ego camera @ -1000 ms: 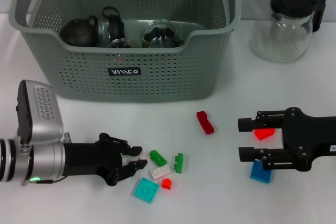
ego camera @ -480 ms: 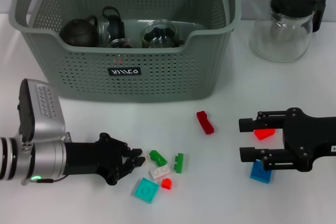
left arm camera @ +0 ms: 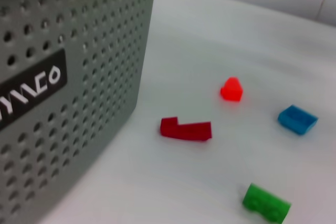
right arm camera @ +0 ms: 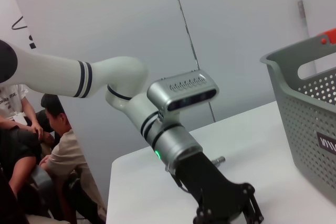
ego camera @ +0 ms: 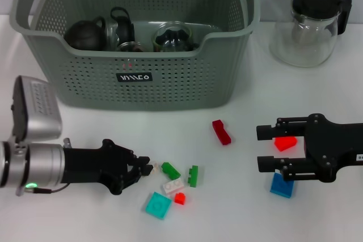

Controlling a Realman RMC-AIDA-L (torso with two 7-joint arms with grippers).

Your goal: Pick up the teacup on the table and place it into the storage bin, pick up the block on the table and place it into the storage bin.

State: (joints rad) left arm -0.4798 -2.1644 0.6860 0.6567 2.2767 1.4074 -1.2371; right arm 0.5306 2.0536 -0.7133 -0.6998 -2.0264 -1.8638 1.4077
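Observation:
The grey-green storage bin (ego camera: 136,77) stands at the back, its wall (left arm camera: 52,77) close in the left wrist view. A dark pot (ego camera: 85,33) and glassware (ego camera: 170,37) lie inside; no teacup shows on the table. Loose blocks lie in front: dark red (ego camera: 221,131), green (ego camera: 170,170), white (ego camera: 173,185), teal (ego camera: 157,204). My left gripper (ego camera: 146,167) lies low beside them, shut on a small white block (ego camera: 154,168) at its tips. On the right, my right gripper (ego camera: 264,148) is open, with a red block (ego camera: 285,143) between its fingers and a blue block (ego camera: 282,186) just beside.
A glass jug with a black lid (ego camera: 309,26) stands at the back right. The right wrist view shows my left arm (right arm camera: 173,124) over the white table and the bin's end (right arm camera: 310,103). People sit beyond the table's far side (right arm camera: 58,145).
My left gripper's fingers have drawn together from partly open onto the small white block, and the left arm's silver housing has risen slightly. The right arm has barely moved.

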